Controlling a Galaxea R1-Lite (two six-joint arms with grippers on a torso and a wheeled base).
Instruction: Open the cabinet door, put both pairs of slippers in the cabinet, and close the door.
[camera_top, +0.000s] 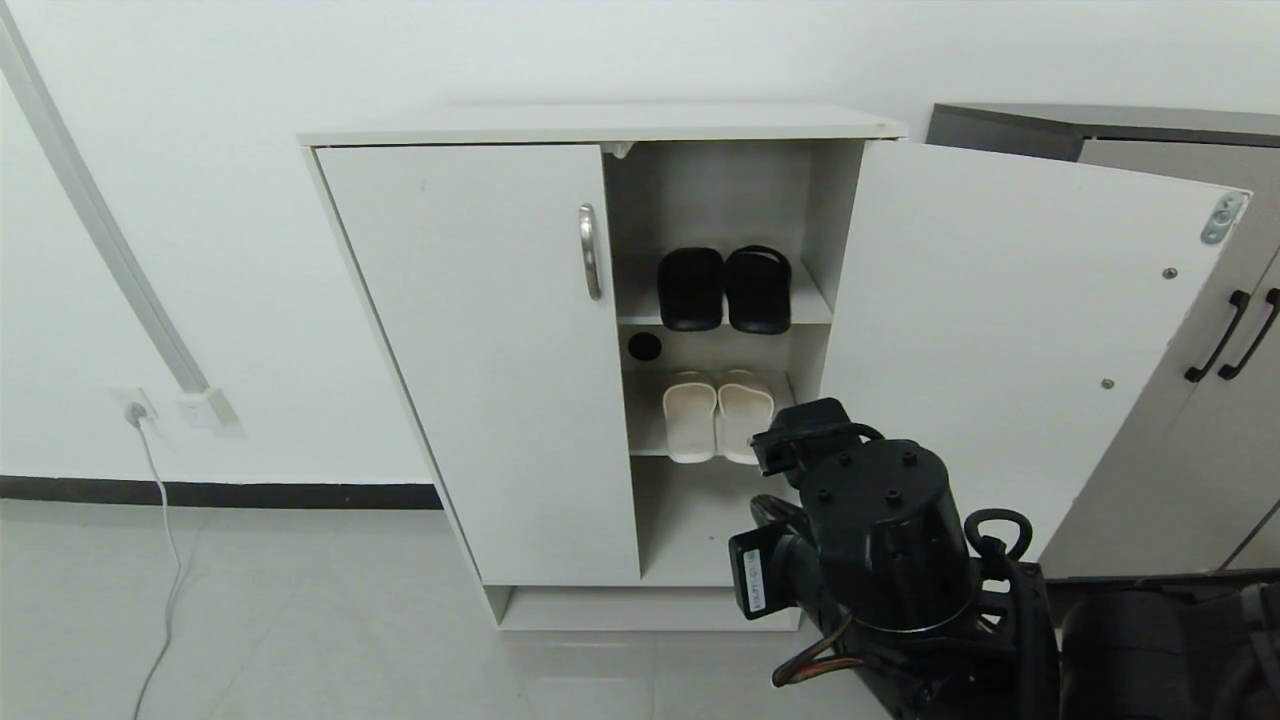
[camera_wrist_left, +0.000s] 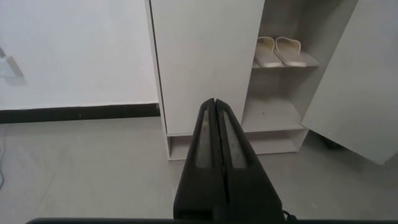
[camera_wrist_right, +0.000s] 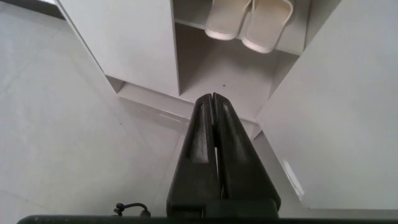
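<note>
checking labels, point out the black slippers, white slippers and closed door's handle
black slippers (camera_top: 690, 290), head view, left slipper's top
white slippers (camera_top: 690, 415), head view, left slipper's top
handle (camera_top: 589, 252), head view, middle of its bar

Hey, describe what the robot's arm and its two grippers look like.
The right arm is black, with a rounded drum-shaped joint housing dotted with small screw holes, a white label, looped black cables and an orange-brown wire. The left gripper and right gripper each have two long, tapering black fingers.
</note>
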